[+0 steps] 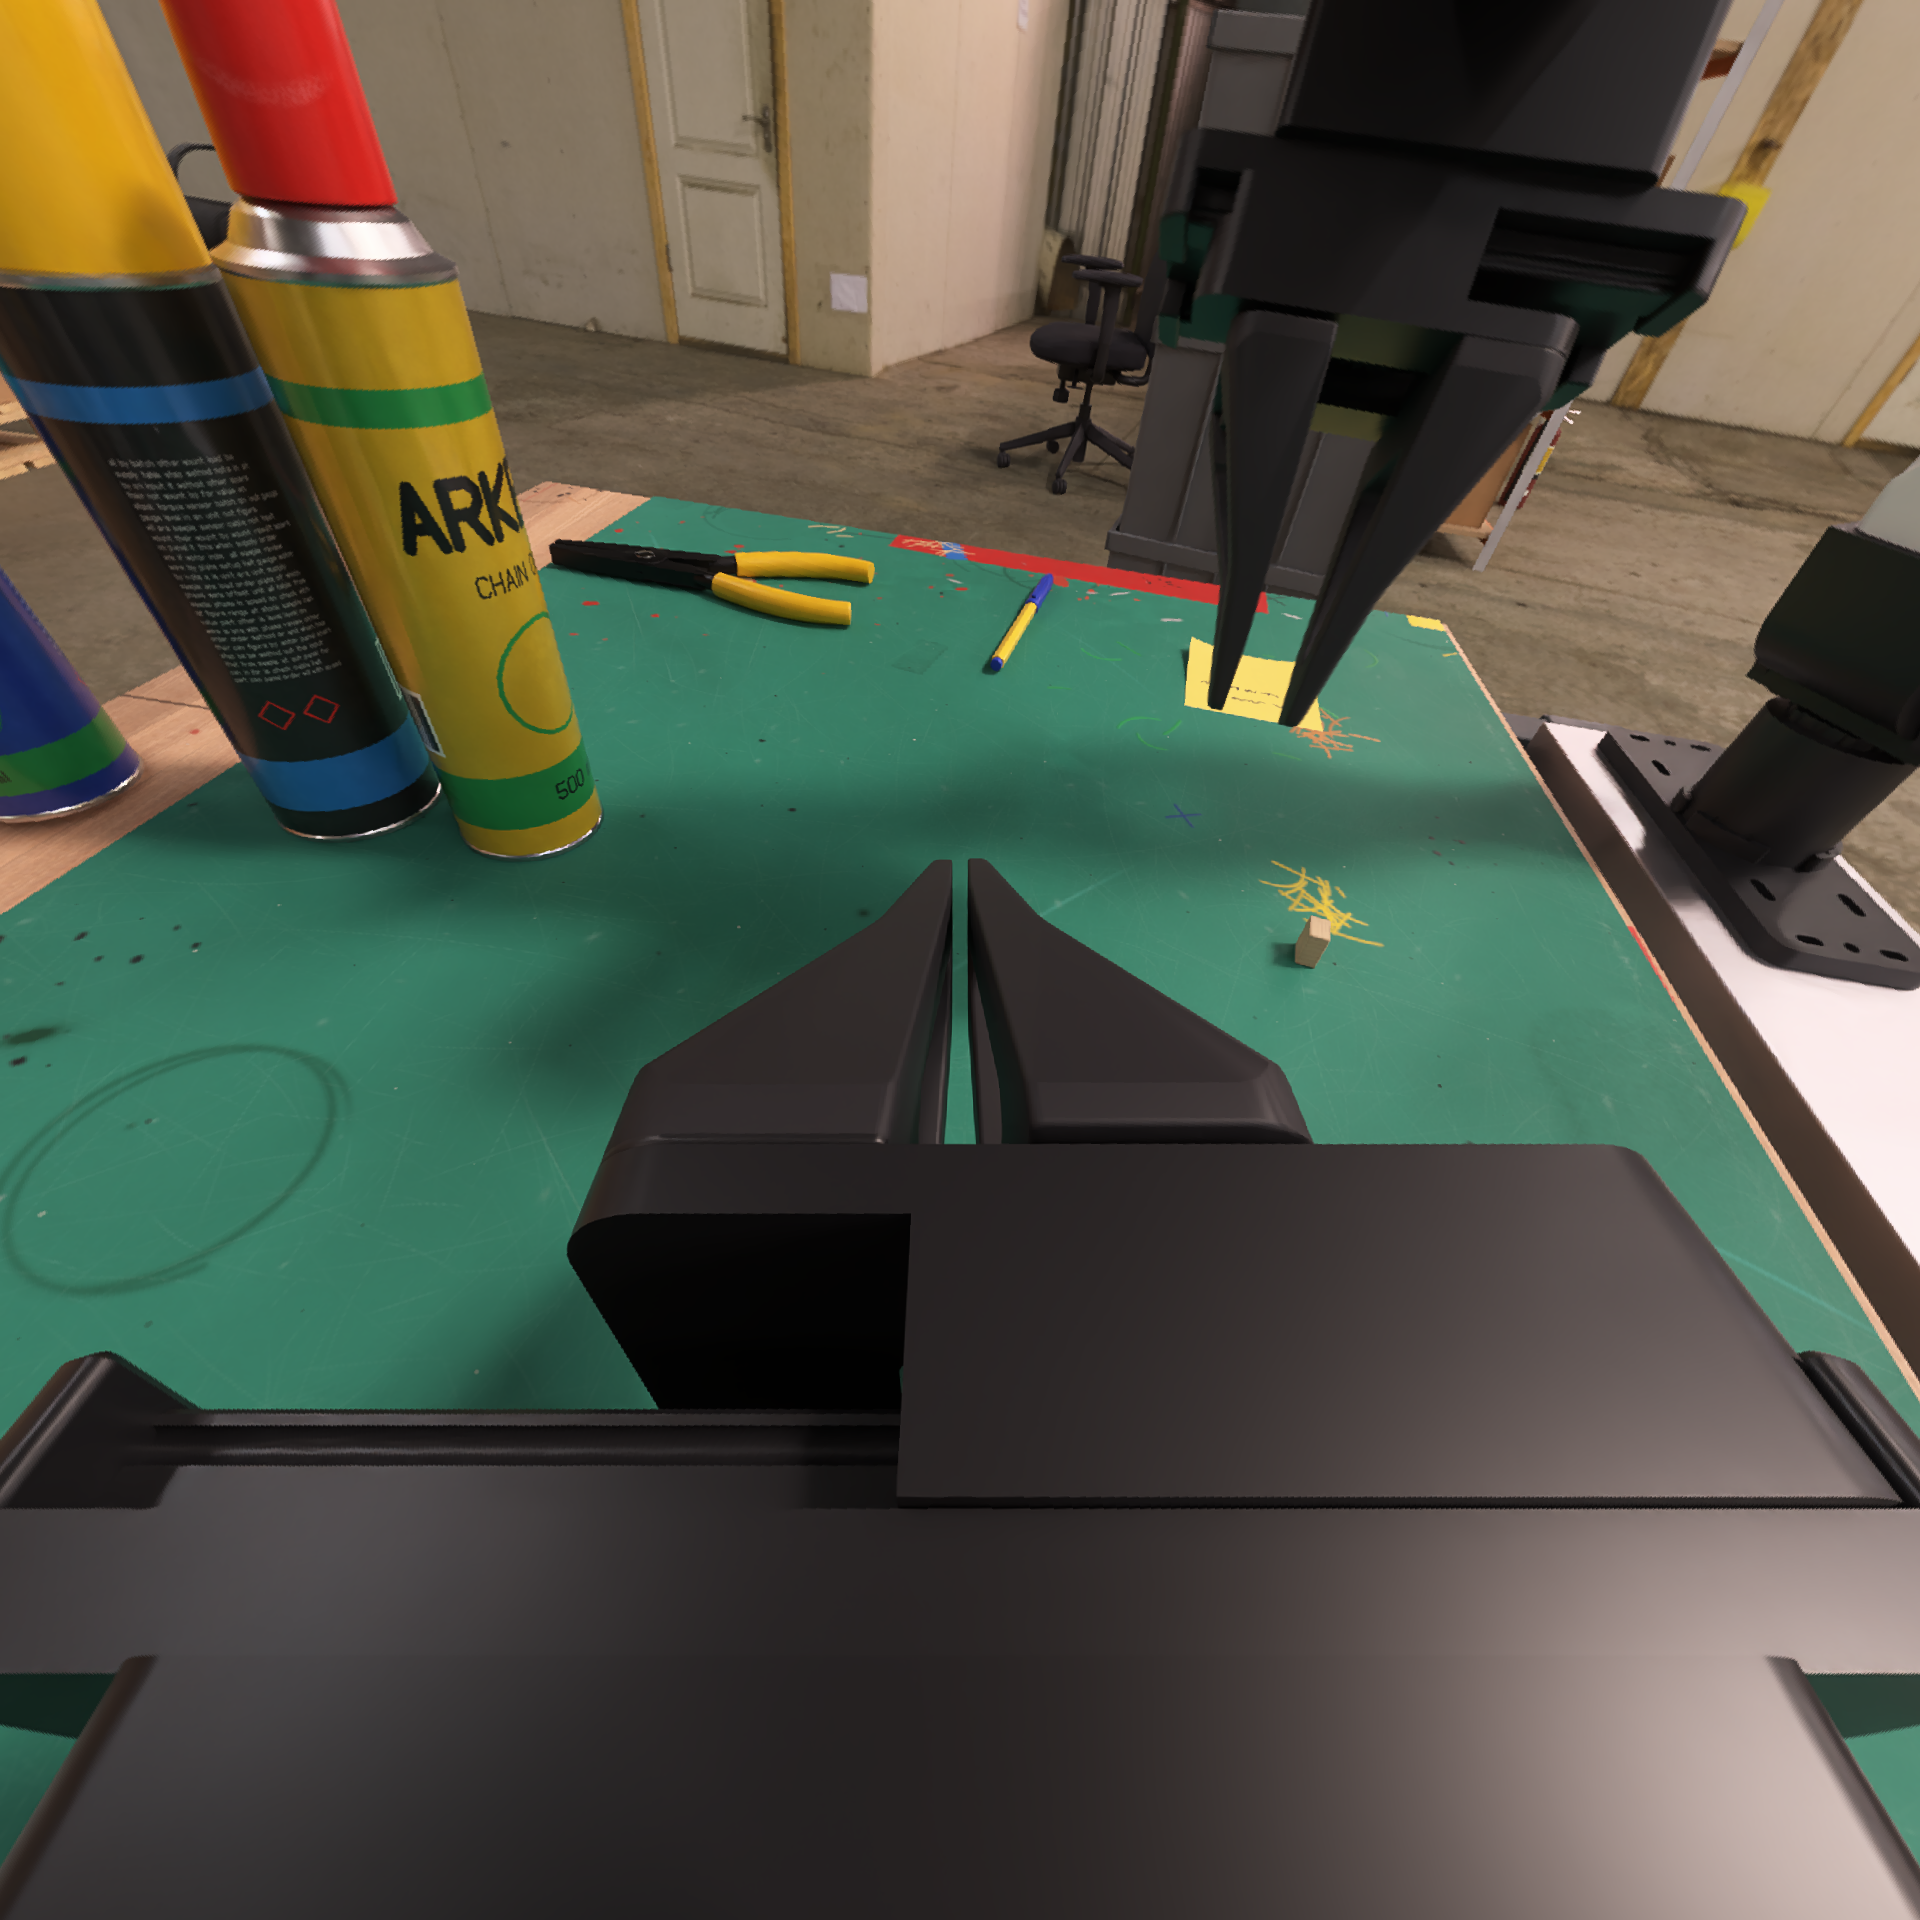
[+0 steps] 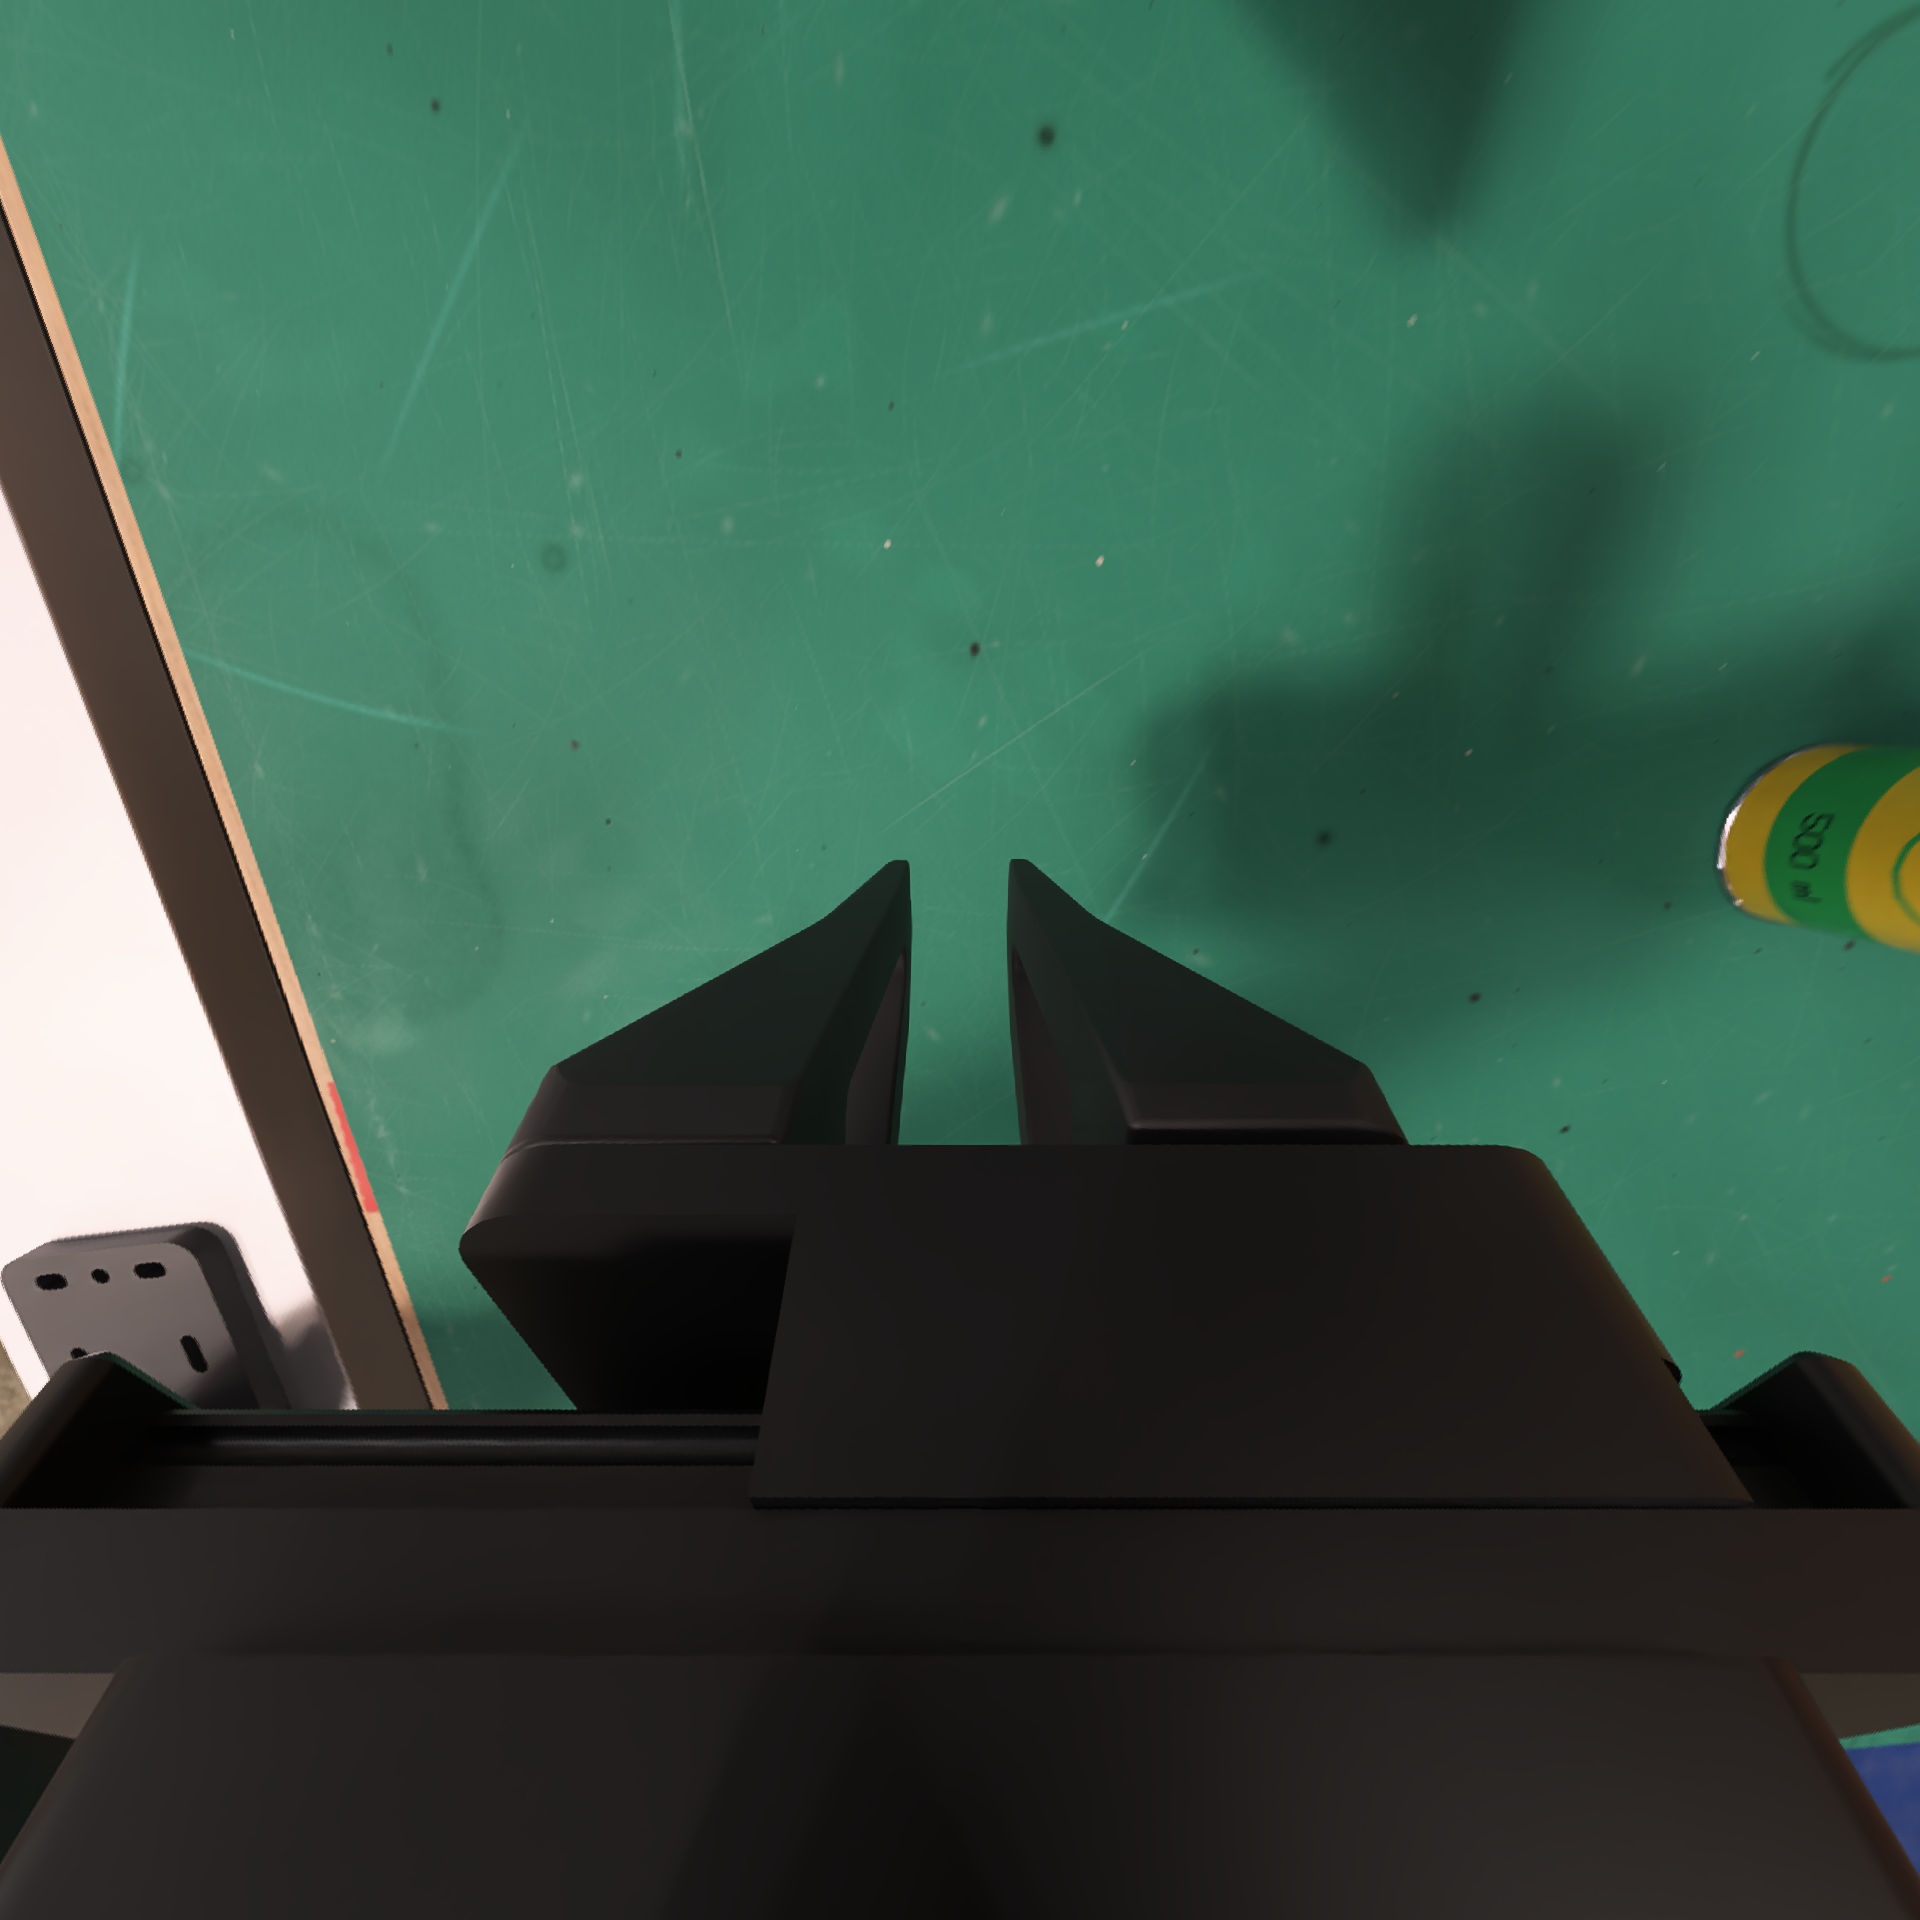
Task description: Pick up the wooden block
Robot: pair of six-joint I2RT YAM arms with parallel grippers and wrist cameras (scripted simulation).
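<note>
While the left gripper (image 1: 960, 862) rests low over the middle of the green mat (image 1: 727, 935), its two fingers stand nearly together with only a thin slit between the tips, and nothing is held or touched

Right gripper (image 2: 959, 862): pointed down over bare mat, fingers a narrow gap apart, empty; in the left wrist view it hangs above a yellow sticky note (image 1: 1252, 691) near the far edge, tips a little apart

Wooden block (image 1: 1312, 941): small, pale, lying on the mat toward the right edge, beside a patch of yellow scribble (image 1: 1325, 902); well apart from both grippers

Spray cans: a yellow can with red cap (image 1: 416, 540) and a black can with yellow cap (image 1: 208, 520), upright and side by side at the far left edge; a blue can (image 1: 52, 727) at the left border

Pliers (image 1: 727, 584): yellow handles, flat near the far edge

Pen (image 1: 1020, 621): blue and yellow, lying between pliers and sticky note

Arm base (image 1: 1787, 831): black, on a white surface beyond the right edge
</note>
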